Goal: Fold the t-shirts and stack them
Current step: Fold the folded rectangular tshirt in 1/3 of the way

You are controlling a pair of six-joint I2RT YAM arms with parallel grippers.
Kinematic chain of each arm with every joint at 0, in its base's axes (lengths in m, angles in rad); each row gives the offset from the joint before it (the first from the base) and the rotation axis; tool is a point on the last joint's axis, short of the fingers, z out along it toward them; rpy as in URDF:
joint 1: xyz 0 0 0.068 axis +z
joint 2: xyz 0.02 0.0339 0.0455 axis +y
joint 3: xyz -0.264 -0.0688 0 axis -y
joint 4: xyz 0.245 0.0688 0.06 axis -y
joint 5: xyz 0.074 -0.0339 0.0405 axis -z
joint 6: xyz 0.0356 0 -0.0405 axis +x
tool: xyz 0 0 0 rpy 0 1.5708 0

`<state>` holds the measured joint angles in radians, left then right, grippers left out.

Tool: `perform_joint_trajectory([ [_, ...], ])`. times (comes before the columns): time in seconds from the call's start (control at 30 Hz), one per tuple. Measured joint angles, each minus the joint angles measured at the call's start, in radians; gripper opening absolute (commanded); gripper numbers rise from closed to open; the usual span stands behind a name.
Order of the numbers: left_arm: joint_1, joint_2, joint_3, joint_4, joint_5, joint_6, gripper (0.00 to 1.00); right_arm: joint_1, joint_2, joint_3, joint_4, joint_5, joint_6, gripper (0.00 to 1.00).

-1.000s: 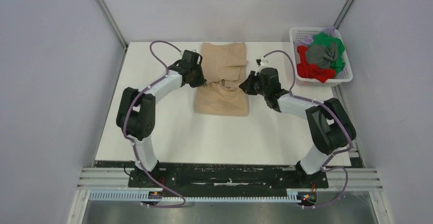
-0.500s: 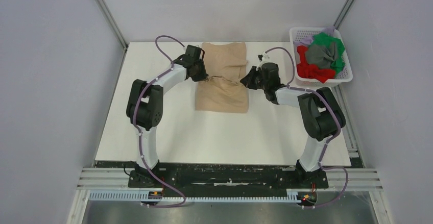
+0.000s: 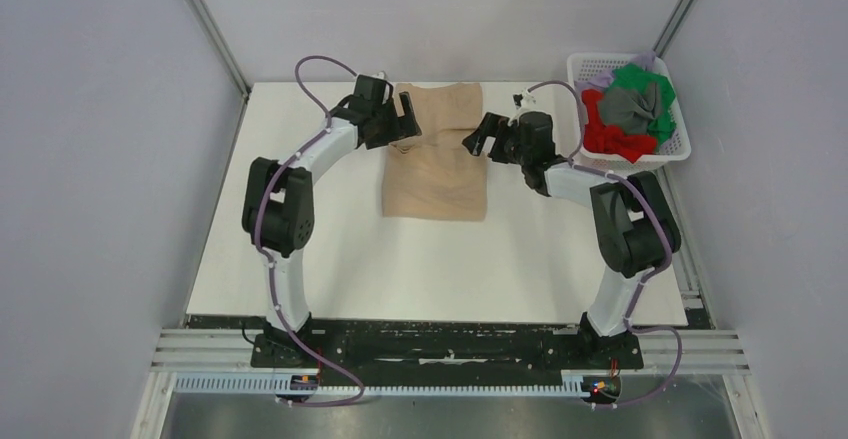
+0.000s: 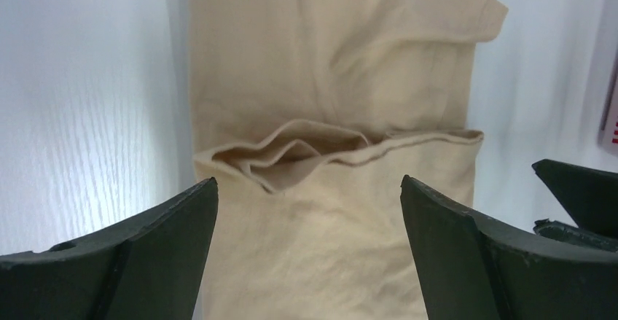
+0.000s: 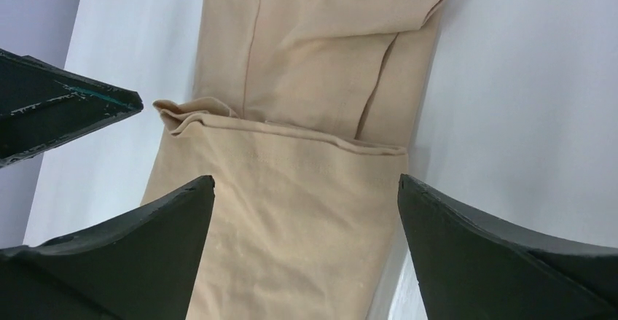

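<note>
A beige t-shirt point(image 3: 435, 169) lies as a long folded strip at the far middle of the table, one layer lapped over another with a hem edge point(image 4: 408, 145) across its middle. My left gripper point(image 3: 405, 119) hovers at its left edge, open with nothing held point(image 4: 309, 180). My right gripper point(image 3: 476, 142) hovers at its right edge, also open and empty point(image 5: 306, 177). Both wrist views look down on the shirt point(image 5: 306, 57) between the fingers. Red point(image 3: 608, 139), green point(image 3: 648, 87), grey point(image 3: 628, 107) and lavender point(image 3: 598, 79) t-shirts lie bunched in a basket.
The white mesh basket point(image 3: 684, 149) stands at the far right corner of the white table point(image 3: 400, 269). Grey walls close in on both sides and the back. The left gripper's finger point(image 5: 65, 112) shows in the right wrist view.
Both grippers were shut on the shirt's lapped edge and carried it away from the bases. They have now opened, let the cloth go, and lifted slightly.
</note>
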<state>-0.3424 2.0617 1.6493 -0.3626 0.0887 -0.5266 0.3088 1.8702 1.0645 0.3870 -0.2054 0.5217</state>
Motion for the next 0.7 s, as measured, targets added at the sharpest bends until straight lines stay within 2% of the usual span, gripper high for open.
perform_joint_trajectory([
  [0.23,0.000,-0.212,-0.191,0.029,0.066,0.004,1.00,0.010,-0.195,-0.167,0.000,-0.017,-0.024,0.98],
  [0.37,0.000,-0.279,-0.275,0.082,0.140,0.002,1.00,0.039,-0.227,-0.202,0.001,-0.066,-0.038,0.98],
  [0.53,-0.002,-0.206,-0.256,0.111,0.214,-0.013,1.00,0.058,-0.188,-0.183,0.016,-0.114,-0.045,0.98],
  [0.7,0.000,-0.024,-0.118,0.095,0.247,-0.030,1.00,0.058,-0.020,-0.037,0.013,-0.140,-0.063,0.98],
])
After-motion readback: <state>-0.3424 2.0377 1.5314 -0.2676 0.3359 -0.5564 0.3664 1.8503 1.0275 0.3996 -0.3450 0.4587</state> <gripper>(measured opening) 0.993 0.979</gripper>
